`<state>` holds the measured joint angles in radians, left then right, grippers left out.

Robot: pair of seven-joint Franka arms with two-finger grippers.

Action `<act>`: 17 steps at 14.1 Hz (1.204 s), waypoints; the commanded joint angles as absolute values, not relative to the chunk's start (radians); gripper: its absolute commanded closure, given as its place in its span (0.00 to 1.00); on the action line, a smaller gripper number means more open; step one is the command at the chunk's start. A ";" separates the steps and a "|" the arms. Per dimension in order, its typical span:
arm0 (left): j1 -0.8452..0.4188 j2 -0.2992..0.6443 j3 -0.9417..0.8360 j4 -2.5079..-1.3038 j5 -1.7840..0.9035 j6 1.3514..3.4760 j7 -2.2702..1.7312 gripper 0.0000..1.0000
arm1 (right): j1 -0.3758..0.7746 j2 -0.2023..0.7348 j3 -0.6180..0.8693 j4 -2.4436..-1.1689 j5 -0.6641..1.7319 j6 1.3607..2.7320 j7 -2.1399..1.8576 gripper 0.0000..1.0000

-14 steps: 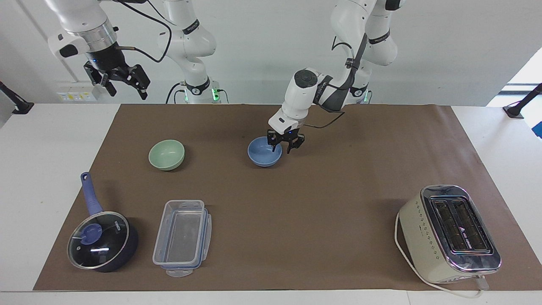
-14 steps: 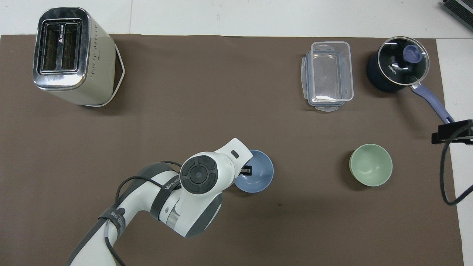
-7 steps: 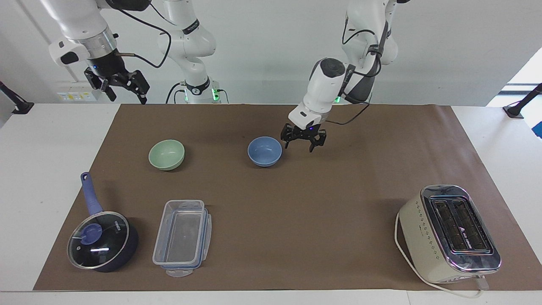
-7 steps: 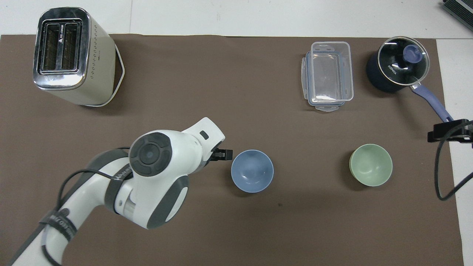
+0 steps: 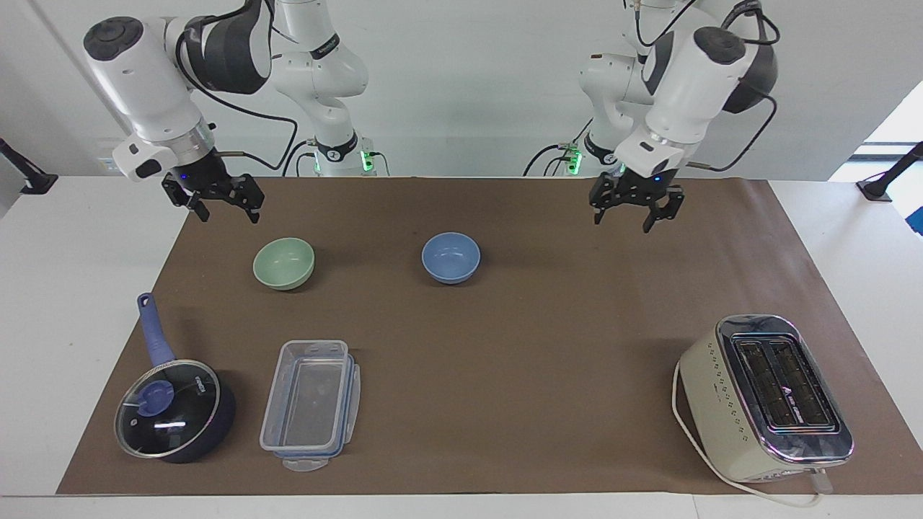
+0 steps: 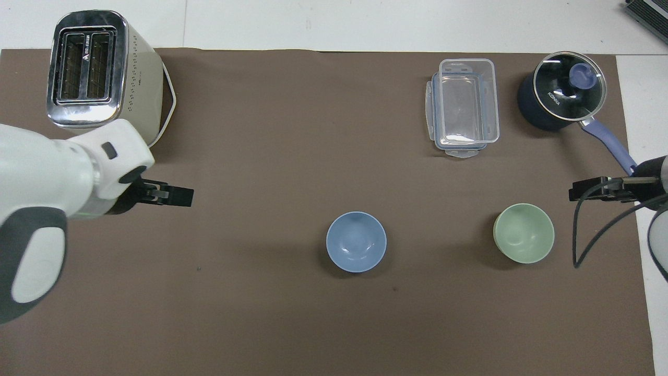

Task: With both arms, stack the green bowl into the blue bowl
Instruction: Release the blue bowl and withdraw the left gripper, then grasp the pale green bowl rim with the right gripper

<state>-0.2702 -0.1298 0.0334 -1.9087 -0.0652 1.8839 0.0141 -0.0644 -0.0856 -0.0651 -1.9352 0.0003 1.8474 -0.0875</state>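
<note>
The blue bowl (image 5: pixel 451 257) (image 6: pixel 356 241) stands upright and empty on the brown mat near the middle of the table. The green bowl (image 5: pixel 284 263) (image 6: pixel 524 233) stands upright beside it, toward the right arm's end. My left gripper (image 5: pixel 627 220) (image 6: pixel 182 196) is open and empty, raised over bare mat toward the left arm's end, well apart from the blue bowl. My right gripper (image 5: pixel 229 215) (image 6: pixel 576 190) is open and empty, up in the air over the mat's edge beside the green bowl, not touching it.
A cream toaster (image 5: pixel 764 396) stands at the left arm's end, farther from the robots. A clear plastic container (image 5: pixel 310 404) and a dark blue lidded saucepan (image 5: pixel 173 411) stand farther from the robots than the green bowl.
My left gripper left the blue bowl's rim, rose and drew back toward the left arm's end. My right gripper came down and closer to the green bowl. Neither bowl moved.
</note>
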 commanded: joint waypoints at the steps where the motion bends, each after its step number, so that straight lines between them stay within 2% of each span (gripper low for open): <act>1: -0.183 -0.109 0.018 -1.821 -0.008 1.807 0.112 0.00 | -0.086 -0.065 -0.058 -2.011 0.018 1.940 -0.132 0.00; 6: -0.043 -0.092 0.018 -1.632 0.025 1.675 0.238 0.00 | -0.092 -0.041 -0.060 -2.187 0.020 2.153 -0.198 0.00; 11: -0.029 0.027 0.020 -1.427 0.011 1.491 0.238 0.00 | -0.124 0.000 -0.058 -2.282 0.023 2.278 -0.290 0.00; 17: -0.035 0.014 0.017 -1.437 -0.031 1.468 0.224 0.00 | -0.139 0.015 -0.058 -2.324 0.028 2.315 -0.350 0.00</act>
<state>-0.0359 0.0113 0.0196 -1.4572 -0.0145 1.5057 0.2311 -0.1144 0.0160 -0.0651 -2.2938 0.0004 2.2655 -0.2972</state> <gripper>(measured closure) 0.000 0.000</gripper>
